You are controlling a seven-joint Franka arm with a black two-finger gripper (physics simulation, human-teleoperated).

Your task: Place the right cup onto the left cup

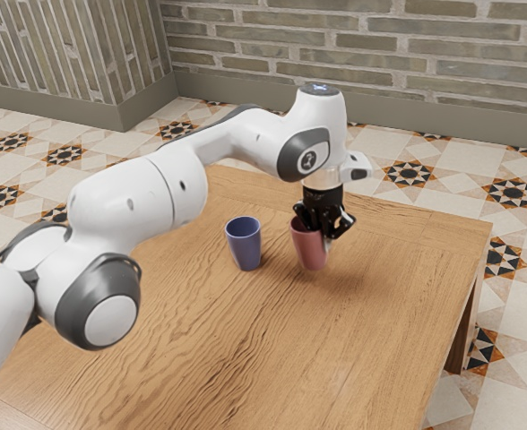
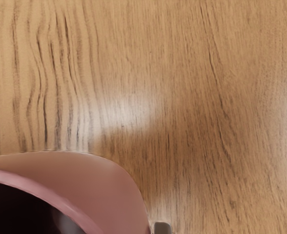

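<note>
Hanging | claw (image 1: 323,224) o/h | pink cup (image 1: 309,253) immed. below, mouth up

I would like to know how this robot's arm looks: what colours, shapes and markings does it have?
The smooth white arm has thick, rounded segments and dark grey joint covers, some framing pale round discs. The disc near the wrist bears a small dark emblem; bluish marks show on the grey top cap. The jaws look mostly black.

Narrow gap between blue cup (image 1: 245,247) and pink cup (image 1: 311,253)
</note>
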